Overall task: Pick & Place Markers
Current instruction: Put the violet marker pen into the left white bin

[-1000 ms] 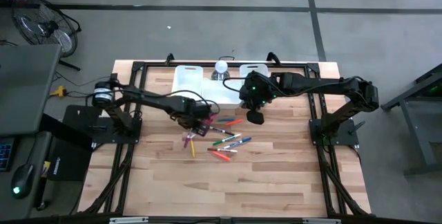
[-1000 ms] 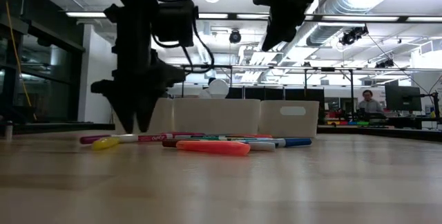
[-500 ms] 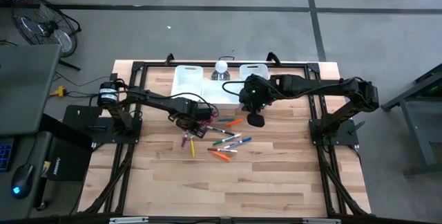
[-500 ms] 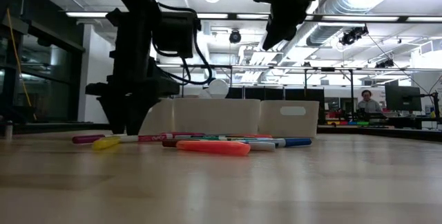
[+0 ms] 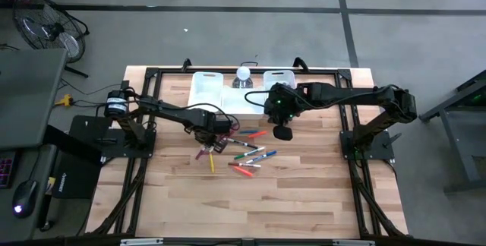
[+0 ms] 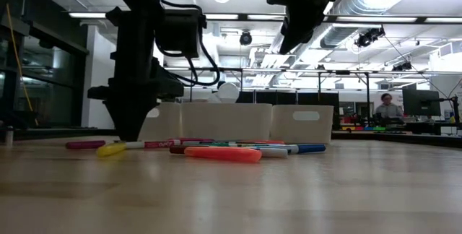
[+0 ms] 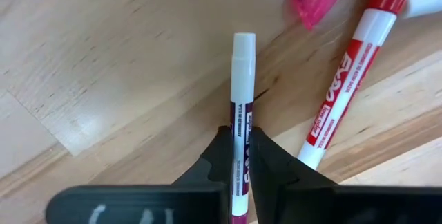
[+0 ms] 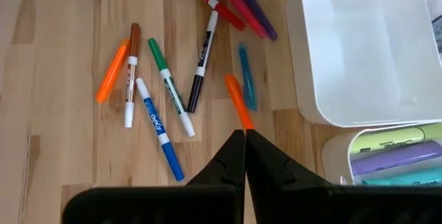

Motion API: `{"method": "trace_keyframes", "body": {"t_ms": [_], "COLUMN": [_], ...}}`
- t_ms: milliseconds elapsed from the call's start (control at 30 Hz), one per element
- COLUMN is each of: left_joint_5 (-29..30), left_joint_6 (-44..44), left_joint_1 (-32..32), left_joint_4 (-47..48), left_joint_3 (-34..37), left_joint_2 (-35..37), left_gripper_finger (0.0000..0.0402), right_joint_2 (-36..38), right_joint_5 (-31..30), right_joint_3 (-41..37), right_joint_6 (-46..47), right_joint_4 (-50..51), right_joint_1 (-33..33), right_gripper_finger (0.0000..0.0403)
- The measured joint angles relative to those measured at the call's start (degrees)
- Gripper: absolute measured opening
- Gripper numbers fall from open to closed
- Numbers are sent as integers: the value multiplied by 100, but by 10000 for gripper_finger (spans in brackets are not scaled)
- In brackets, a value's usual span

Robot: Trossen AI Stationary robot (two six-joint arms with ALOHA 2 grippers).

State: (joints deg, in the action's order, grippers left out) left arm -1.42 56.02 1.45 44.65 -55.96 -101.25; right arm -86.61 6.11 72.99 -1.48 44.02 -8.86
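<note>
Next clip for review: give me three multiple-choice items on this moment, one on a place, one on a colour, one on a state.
1. Where is the right gripper?
A. raised above the table, near the bins
B. inside a bin
C. resting on the markers

2. What colour is the print band on the white marker between the left gripper's fingers?
A. green
B. purple
C. orange

3. The left gripper is:
A. wide open
B. shut on nothing
C. shut on that marker

Answers: 1 A, the low view shows it high up; 2 B, left wrist view; 3 C, fingers pinch its barrel.

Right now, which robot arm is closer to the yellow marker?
The left. Its gripper is down at the table just beside the yellow marker, pinching a purple marker. The right gripper hangs farther off, above the table past the scattered markers.
</note>
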Motion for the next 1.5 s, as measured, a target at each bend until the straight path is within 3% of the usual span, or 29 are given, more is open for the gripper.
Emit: {"method": "trace_keyframes", "body": {"t_ms": [300, 400, 700, 867, 1200, 1500], "left_joint_5": [-91, -126, -82, 421, 1131, 1166], "left_joint_6": [-176, -246, -522, -681, -1446, -2324], "left_joint_1": [0, -7, -7, 25, 723, 1908], "left_joint_4": [186, 663, 1342, 1799, 2630, 2574], "left_joint_3": [-82, -221, -1129, -1824, -3059, -3104], "left_joint_2": [188, 259, 522, 610, 591, 597], "left_gripper_finger": [17, 17, 14, 14, 12, 3], "right_joint_2": [0, 0, 0, 0, 0, 0], "right_joint_5": [2, 1, -81, -162, -149, -144], "right_joint_3": [0, 0, 0, 0, 0, 0], "right_joint_6": [-8, -32, -107, -150, -153, -155], "right_joint_4": [115, 128, 130, 167, 217, 210], "right_joint_1": [0, 0, -2, -2, -2, -2], "right_gripper_finger": [0, 0, 0, 0, 0, 0]}}
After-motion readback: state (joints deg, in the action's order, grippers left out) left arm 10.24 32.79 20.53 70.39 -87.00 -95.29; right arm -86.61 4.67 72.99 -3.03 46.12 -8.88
